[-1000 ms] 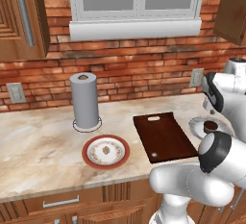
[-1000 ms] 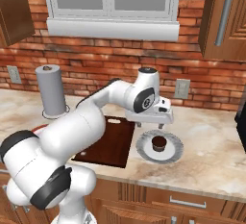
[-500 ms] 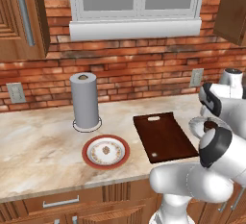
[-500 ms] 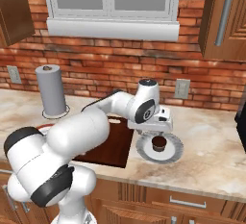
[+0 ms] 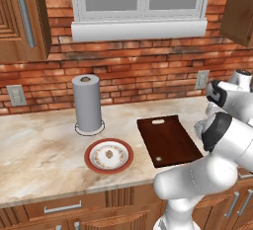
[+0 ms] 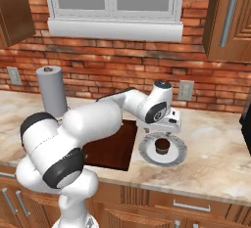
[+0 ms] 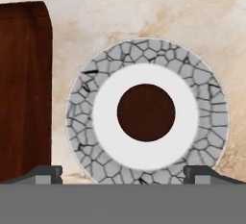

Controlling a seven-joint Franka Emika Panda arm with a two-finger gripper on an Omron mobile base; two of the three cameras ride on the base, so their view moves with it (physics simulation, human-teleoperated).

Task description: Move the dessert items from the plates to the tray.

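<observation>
The claw (image 6: 159, 133) has dropped close above the dark cupcake (image 6: 162, 146) on the grey plate (image 6: 178, 156) beside the tray (image 6: 115, 146), jaws wide and empty, seemingly ready to grasp.

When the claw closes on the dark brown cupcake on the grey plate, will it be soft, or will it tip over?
The cupcake looks small and roundish, so it is probably light. It sits low and centred on the plate, so tipping seems unlikely. If it behaves like cake, a hard squeeze from the open claw may dent it.
</observation>
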